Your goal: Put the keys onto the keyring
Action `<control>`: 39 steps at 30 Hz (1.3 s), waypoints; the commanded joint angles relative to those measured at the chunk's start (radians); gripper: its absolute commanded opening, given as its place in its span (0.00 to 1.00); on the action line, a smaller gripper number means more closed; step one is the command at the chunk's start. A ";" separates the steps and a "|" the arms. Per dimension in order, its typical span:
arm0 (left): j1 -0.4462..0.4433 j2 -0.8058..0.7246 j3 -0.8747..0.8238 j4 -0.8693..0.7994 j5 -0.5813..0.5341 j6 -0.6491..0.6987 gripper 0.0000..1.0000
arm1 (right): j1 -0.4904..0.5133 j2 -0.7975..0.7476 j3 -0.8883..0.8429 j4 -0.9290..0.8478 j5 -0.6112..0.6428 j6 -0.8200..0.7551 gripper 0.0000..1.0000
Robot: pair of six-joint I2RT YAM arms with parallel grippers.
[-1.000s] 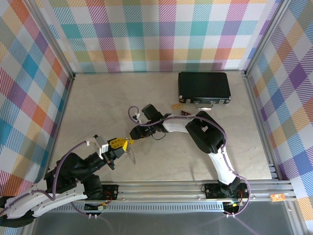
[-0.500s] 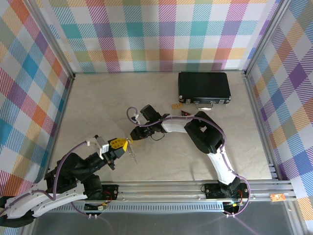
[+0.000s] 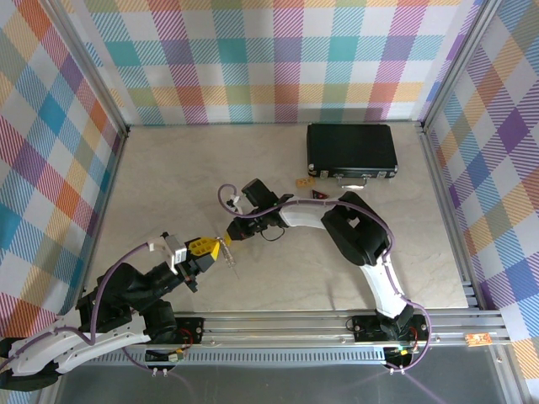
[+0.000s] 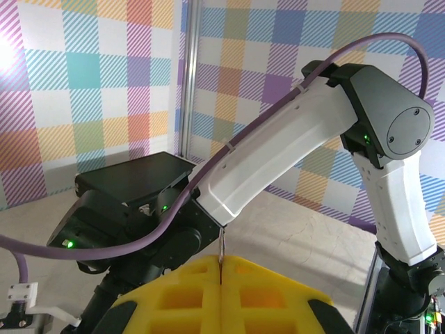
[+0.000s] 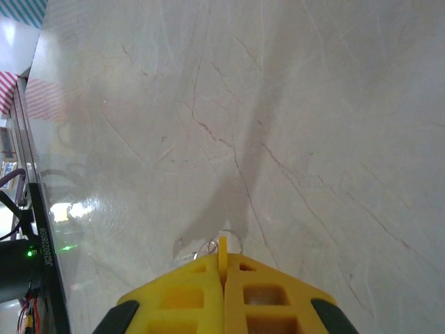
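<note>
the left gripper [image 3: 205, 247] is clamped shut. in its wrist view a thin gray metal edge stands up out of the seam between its yellow fingers [image 4: 174, 296]. i judge that to be the keyring [image 3: 230, 265], pinched edge-on. from above it shows as a thin silvery line running off the left fingertips toward the near edge of the table [image 3: 168, 185].

the right gripper [image 3: 229, 237] is also closed, tip down near the table top, well below the left gripper's tip. a narrow yellow sliver pokes out between its fingertips, most likely the yellow head of the key [image 5: 222, 245]. a few fine silvery curls [image 5: 208, 245] sit just past that tip (probably small rings on the key, though they are too faint to be sure).

handling, as a judgement:
- the key is very light, thin, stiff and smooth, so it can twist or slip in a pinch. hold it by the flat faces of the head.
- the keyring is a light, rigid flat loop. its thin prongs will likely flex or snag.
- the plain side of the loop, away from the prongs, is the place to hold it.

count: one key, one keyring and two grippers. well beyond the right gripper lie one black case [image 3: 351, 151], one small tan tag [image 3: 303, 181] and one dark red tag [image 3: 318, 195].
</note>
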 commanded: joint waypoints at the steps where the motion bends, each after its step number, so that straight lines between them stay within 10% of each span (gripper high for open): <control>1: -0.008 -0.020 -0.003 0.053 0.006 0.016 0.00 | -0.004 -0.092 -0.047 -0.045 0.030 -0.054 0.00; 39: -0.010 0.007 -0.003 0.057 0.009 0.016 0.00 | -0.094 -0.690 -0.603 -0.373 0.318 -0.055 0.00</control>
